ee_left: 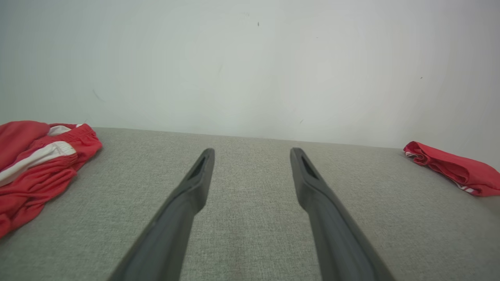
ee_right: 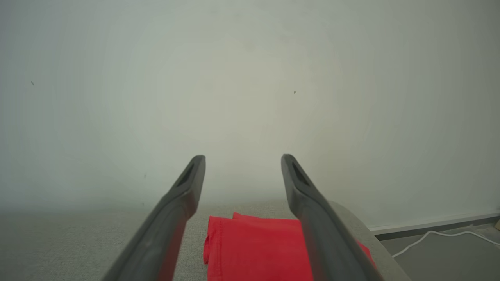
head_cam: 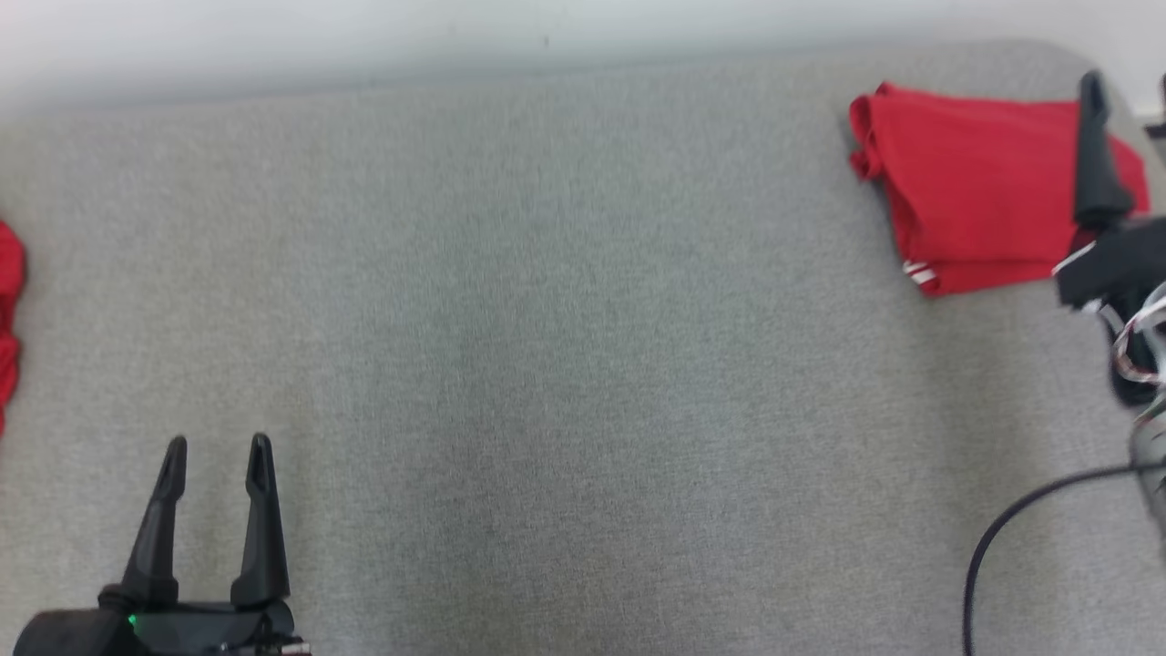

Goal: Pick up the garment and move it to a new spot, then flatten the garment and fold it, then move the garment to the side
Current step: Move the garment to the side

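The garment [head_cam: 975,196] is red with small white stripes. It lies folded at the far right corner of the grey padded surface [head_cam: 547,319]. My right gripper [head_cam: 1128,82] hovers open above the garment's right side, with nothing between its fingers. In the right wrist view the garment [ee_right: 254,249] lies below and between the open fingers of my right gripper [ee_right: 242,158]. My left gripper [head_cam: 219,440] is open and empty over the near left of the surface. From the left wrist, the garment [ee_left: 457,171] lies far right of my left gripper [ee_left: 253,150].
A second red garment with white bands [ee_left: 35,164] lies crumpled at the surface's left edge [head_cam: 7,310]. A pale wall runs along the far edge. A black cable [head_cam: 1002,528] hangs by my right arm. The surface's right edge drops to a floor with a white cable [ee_right: 441,236].
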Controlling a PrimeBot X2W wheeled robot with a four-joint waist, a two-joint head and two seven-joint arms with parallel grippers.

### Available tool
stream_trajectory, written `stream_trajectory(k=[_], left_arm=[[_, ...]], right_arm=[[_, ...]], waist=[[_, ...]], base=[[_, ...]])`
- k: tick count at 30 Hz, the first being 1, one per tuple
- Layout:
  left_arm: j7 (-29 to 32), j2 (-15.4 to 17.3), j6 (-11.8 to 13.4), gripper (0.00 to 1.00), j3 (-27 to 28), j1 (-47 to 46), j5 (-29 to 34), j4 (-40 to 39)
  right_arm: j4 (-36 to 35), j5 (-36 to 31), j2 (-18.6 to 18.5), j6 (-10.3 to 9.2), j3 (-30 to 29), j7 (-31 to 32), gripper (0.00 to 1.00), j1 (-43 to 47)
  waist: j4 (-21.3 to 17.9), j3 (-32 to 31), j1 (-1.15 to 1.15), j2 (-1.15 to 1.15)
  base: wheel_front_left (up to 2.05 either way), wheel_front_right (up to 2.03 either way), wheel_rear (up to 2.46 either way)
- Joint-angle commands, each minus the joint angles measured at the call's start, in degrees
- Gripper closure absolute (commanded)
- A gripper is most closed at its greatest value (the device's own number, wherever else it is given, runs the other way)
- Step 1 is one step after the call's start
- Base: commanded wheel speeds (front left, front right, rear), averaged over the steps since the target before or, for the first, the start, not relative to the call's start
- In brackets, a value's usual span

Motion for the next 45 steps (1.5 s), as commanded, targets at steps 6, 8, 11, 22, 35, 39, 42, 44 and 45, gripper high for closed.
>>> stream_trajectory(k=[6,8,11,22,35,39,42,44,45], left_arm=[[-0.1,-0.5,0.9,0.00,-0.2,2.2,-1.0,1.6],[-0.1,-0.5,1.0,0.00,-0.3,2.2,-1.2,1.8],[-0.1,-0.6,1.6,0.00,-0.9,2.3,-1.8,2.7],[-0.1,-0.7,2.8,0.00,-1.4,3.7,-2.0,5.4],[-0.1,-0.7,4.3,0.00,-2.1,4.9,-1.3,7.4],[-0.1,-0.7,4.4,0.00,-1.7,5.2,-1.0,7.8],[-0.1,-0.7,4.7,0.00,-1.7,5.5,-0.1,8.3],[-0.1,-0.6,4.8,0.00,-2.0,5.5,1.1,8.8],[-0.1,-0.5,4.8,0.00,-2.2,5.5,1.8,9.1]], right_arm=[[-6.5,-3.8,4.9,-0.04,-3.4,-0.3,0.00,10.0],[-7.2,-4.1,5.8,-0.04,-3.8,-0.3,0.00,11.6],[-9.1,-4.9,7.7,-0.04,-4.4,-0.3,0.00,16.2],[-15.5,-10.1,13.7,-0.04,-7.3,-0.3,0.00,29.4],[-24.9,-16.8,21.0,-0.04,-9.8,-0.3,0.00,41.8],[-26.1,-17.1,22.5,-0.04,-8.0,-0.3,0.00,43.9],[-25.9,-16.9,23.1,-0.04,-6.4,-0.3,0.00,44.9],[-25.7,-17.6,23.3,-0.04,-5.9,-0.3,0.00,45.2],[-25.6,-17.9,23.5,-0.04,-5.8,-0.3,0.00,45.4]], waist=[[0.4,-6.3,0.01,0.00],[0.6,-6.8,0.01,0.00],[1.5,-8.2,0.01,0.00],[4.0,-11.7,0.01,0.00],[5.6,-14.1,0.01,0.00],[5.5,-14.5,0.01,0.00],[5.5,-14.8,0.01,0.00],[5.7,-14.9,0.01,0.00],[5.7,-15.0,0.01,0.00]], base=[[0.00,0.00,0.00],[0.00,0.00,0.00],[0.00,0.00,0.00],[0.00,0.00,0.00],[0.00,0.00,0.00],[0.00,0.00,0.00],[0.00,0.00,0.00],[0.00,0.00,0.00],[0.00,0.00,0.00]])
